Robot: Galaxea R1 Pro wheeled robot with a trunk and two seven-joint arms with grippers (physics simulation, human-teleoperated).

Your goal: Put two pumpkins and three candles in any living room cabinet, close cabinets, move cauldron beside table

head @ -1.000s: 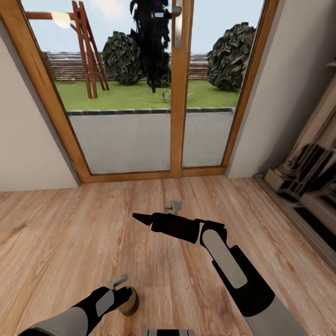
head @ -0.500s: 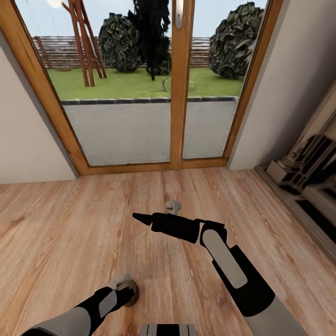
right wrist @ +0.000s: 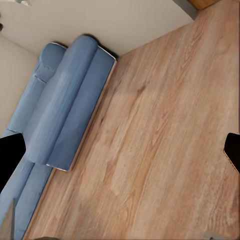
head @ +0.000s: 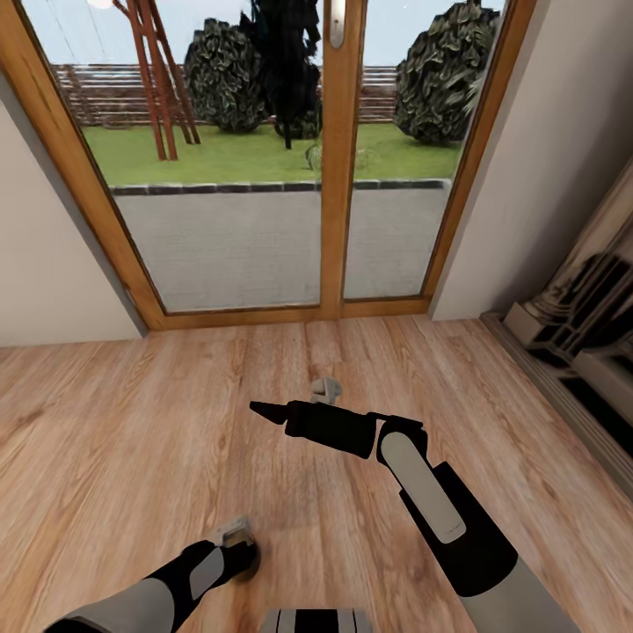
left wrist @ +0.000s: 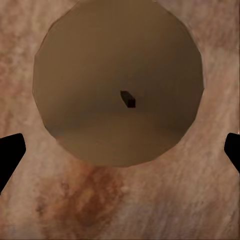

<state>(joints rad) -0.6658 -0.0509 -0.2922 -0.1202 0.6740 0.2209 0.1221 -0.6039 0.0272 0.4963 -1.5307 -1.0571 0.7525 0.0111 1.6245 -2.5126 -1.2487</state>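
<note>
— tan wax, round top, dark wick stub in the middle: that's the candle directly under the left gripper, standing on the wooden floor.

— are the fingers on it?

— no. in the left wrist view both black fingertips sit out at the frame's edges, well wider than the candle, with bare floor between each tip and the wax. so the jaws are spread wide and hold nothing.

— and from the head camera?

— the left gripper points down at the floor close to the robot's base; the candle itself is hidden beneath it there.

— the right one?

— the right gripper hangs above the floor, ahead of the left one and toward the glass door, pointing across to the left. in its wrist view the two fingertips also stand far apart, empty, with the floor and a blue sofa beyond them.

— anything beside it?

— the stone-coloured fireplace off to its right.
</note>
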